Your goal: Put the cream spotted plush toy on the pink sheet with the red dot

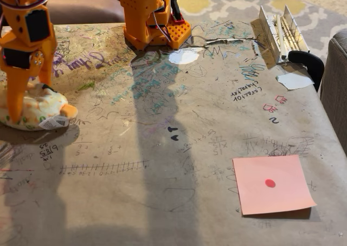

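Note:
The cream spotted plush toy rests on the table at the far left of the fixed view, its white tag pointing forward. My orange gripper comes down on it from above with its fingers spread. One long finger runs down the toy's front and the other goes behind the toy. Whether the fingers are squeezing the toy is not visible. The pink sheet with the red dot lies flat near the front right, far from the toy and the gripper.
The arm's orange base stands at the back centre. White paper scraps lie on the scribbled brown table cover. A metal rack and a black clamp sit at the back right, with a couch arm beyond the right edge.

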